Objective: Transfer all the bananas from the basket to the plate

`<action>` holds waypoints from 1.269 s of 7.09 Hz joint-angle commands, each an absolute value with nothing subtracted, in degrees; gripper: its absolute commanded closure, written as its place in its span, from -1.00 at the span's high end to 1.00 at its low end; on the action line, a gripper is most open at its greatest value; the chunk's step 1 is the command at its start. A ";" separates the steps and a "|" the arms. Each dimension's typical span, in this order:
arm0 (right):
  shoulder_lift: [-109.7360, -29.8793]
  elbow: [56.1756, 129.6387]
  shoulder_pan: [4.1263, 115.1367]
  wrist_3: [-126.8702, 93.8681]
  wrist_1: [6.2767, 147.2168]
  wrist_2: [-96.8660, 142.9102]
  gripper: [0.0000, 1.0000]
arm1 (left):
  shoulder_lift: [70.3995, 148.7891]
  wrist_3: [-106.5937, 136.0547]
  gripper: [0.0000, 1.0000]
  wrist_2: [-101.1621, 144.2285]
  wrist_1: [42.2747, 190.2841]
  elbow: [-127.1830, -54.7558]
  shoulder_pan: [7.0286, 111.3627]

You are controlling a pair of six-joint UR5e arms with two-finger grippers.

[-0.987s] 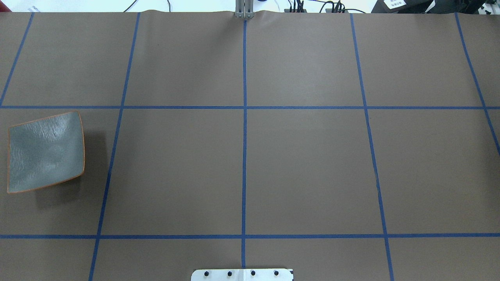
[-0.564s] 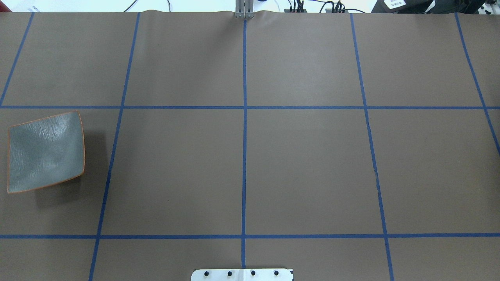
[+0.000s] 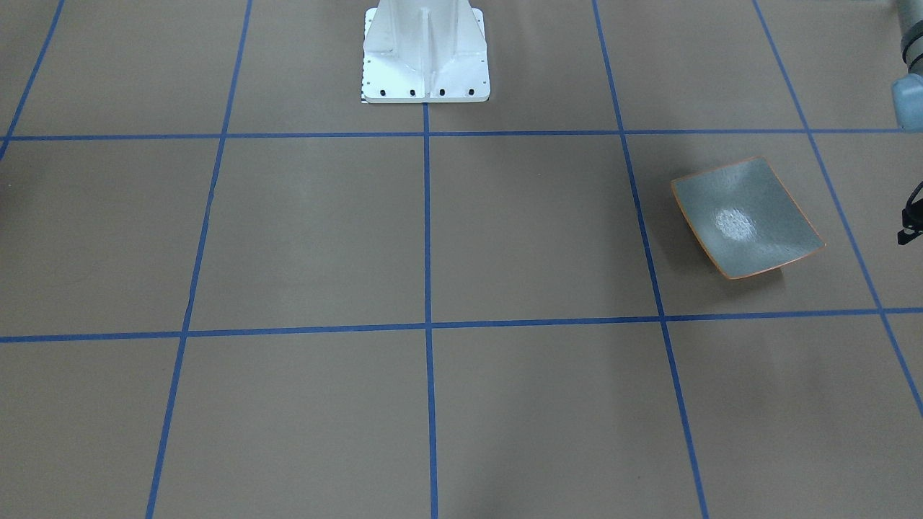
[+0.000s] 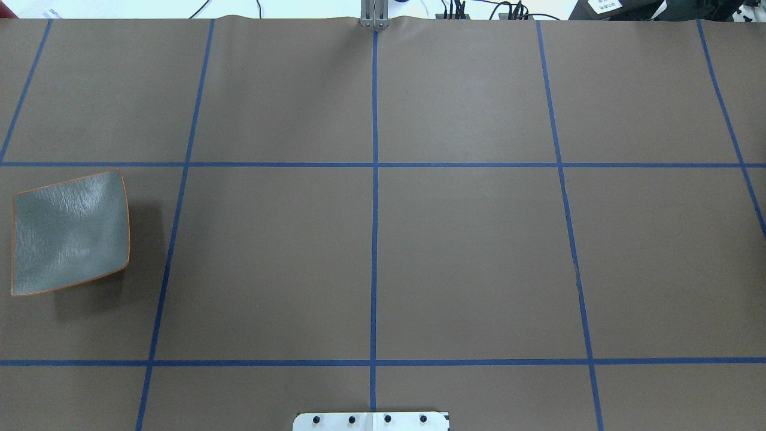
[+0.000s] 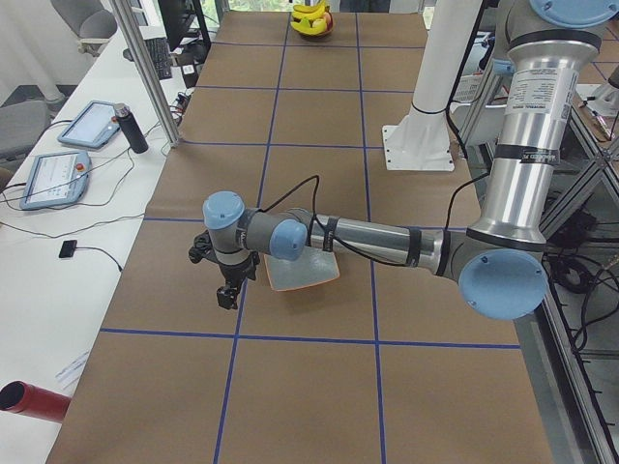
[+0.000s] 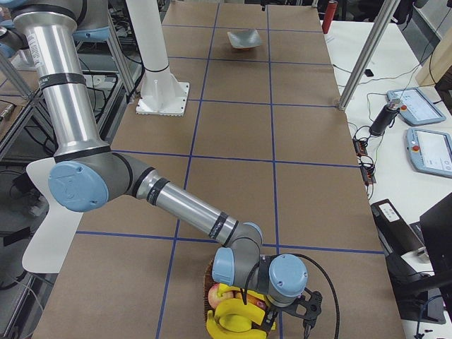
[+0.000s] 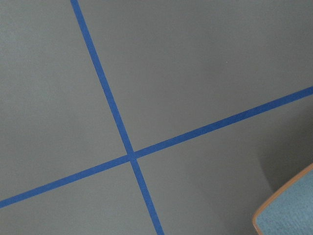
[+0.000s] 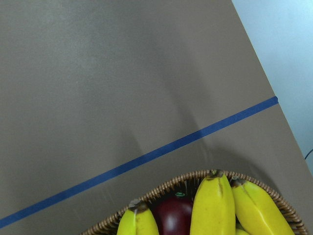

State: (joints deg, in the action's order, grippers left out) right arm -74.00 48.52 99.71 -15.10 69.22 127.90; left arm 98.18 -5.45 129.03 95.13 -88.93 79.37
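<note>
The grey-green plate (image 4: 70,233) with an orange-brown rim lies empty at the table's left side; it also shows in the front view (image 3: 746,216) and the left side view (image 5: 302,274). Yellow bananas (image 8: 212,205) lie in a wicker basket (image 8: 166,188) at the table's right end (image 6: 233,314), with a dark red apple (image 8: 173,215) among them. My left gripper (image 5: 227,295) hangs beside the plate, toward the table's left end. My right gripper (image 6: 305,318) hangs just over the basket. Both are open.
The white robot base (image 3: 425,50) stands at the middle of the near edge. Metal posts (image 5: 145,68) stand along the operators' side, with a black bottle (image 5: 131,126) and tablets on the white bench. A red cylinder (image 5: 34,401) lies off the table's left end.
</note>
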 commanded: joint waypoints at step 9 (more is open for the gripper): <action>-72.51 40.87 96.59 -15.12 61.79 122.96 1.00 | 99.49 -5.45 1.00 129.02 95.10 -88.42 79.19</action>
State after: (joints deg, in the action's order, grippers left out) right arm -72.27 41.01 96.69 -15.13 62.64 123.98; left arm 99.43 -5.47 129.02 95.09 -88.46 79.26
